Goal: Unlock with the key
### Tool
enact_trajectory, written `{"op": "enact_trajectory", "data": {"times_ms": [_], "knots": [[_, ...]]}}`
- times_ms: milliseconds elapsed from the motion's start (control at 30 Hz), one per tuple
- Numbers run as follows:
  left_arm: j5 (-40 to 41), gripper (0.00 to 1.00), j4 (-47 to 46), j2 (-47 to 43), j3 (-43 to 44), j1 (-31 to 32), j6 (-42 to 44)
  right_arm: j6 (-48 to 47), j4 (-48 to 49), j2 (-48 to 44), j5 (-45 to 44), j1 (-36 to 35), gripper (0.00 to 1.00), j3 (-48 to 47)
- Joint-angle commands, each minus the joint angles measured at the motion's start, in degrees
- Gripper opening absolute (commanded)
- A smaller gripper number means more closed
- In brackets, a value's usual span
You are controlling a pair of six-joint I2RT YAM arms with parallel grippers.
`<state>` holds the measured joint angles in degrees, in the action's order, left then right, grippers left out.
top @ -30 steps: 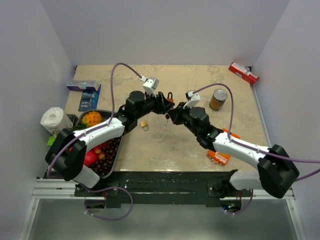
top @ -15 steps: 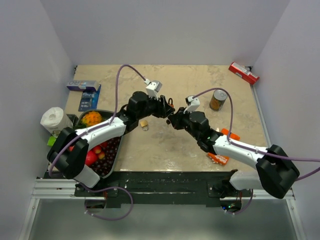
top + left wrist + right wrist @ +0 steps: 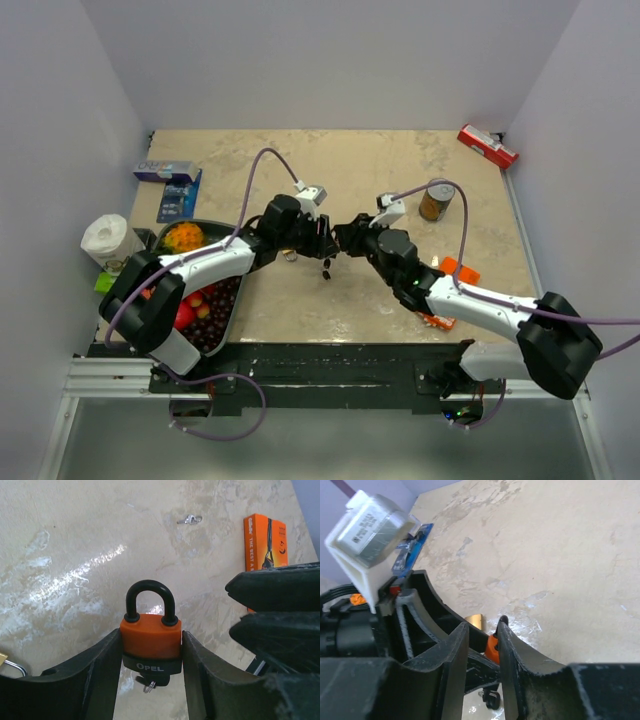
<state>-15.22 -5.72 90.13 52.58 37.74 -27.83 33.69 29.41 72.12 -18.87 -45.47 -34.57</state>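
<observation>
Your left pincer (image 3: 318,243) is pressed onto the two sides of the orange padlock (image 3: 151,630). The black shackle (image 3: 150,587) points away from the wrist. Both its legs are seated in the body, so I judge the lock not yet sprung.

The key (image 3: 148,682) sits just below that pincer's grip. Its blade is up in the keyhole at the base of the lock and its black head hangs free (only a sliver of it shows from the left wrist).

To the right, your right pincer (image 3: 482,630) has its fingers parted, and I see nothing between them. The padlock and key lie just past its tips, not inside the gap.

The step in hand looks like the turn of the key: it is inserted, but nobody is holding it. Your next move calls for three things:
- Bring the right pincer's tips back around the black head.
- Close gently on so small a target.
- Roll the wrist while the left pincer keeps the body steady.

A second ago both pincers met over the tabletop (image 3: 75,540), and the right one was pressed together at the base of the lock. Since then the left has come down and in toward the arm bases, the right has let go, and the left has kept its hold.
</observation>
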Motion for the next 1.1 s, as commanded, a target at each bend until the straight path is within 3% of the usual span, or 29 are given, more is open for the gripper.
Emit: {"op": "enact_trajectory", "data": {"times_ms": [0, 333, 533, 700, 1067], "knots": [[-1.83, 0.0, -1.49, -1.09, 0.42, -0.2, 0.32, 1.72, 2.76, -0.75, -4.06, -2.16, 0.35, -0.33], [-1.83, 0.0, -2.28, -3.2, -0.28, -1.52, -0.55, 5.77, -3.12, -10.06, -6.09, -2.34, 0.51, 6.7], [-3.23, 0.0, -3.16, -4.34, -0.81, -2.58, -1.69, 3.75, -2.96, -11.12, -3.1, -3.39, 0.54, 9.69], [-4.29, 0.0, -3.51, -4.61, -1.07, -2.93, -2.22, 3.22, -1.37, -7.79, -3.45, -8.4, 0.54, 9.87], [-5.52, 0.0, -4.66, -5.05, -1.78, -2.93, -2.75, 5.5, 3.72, 0.48, -2.04, -9.9, 0.46, 7.06]]}}
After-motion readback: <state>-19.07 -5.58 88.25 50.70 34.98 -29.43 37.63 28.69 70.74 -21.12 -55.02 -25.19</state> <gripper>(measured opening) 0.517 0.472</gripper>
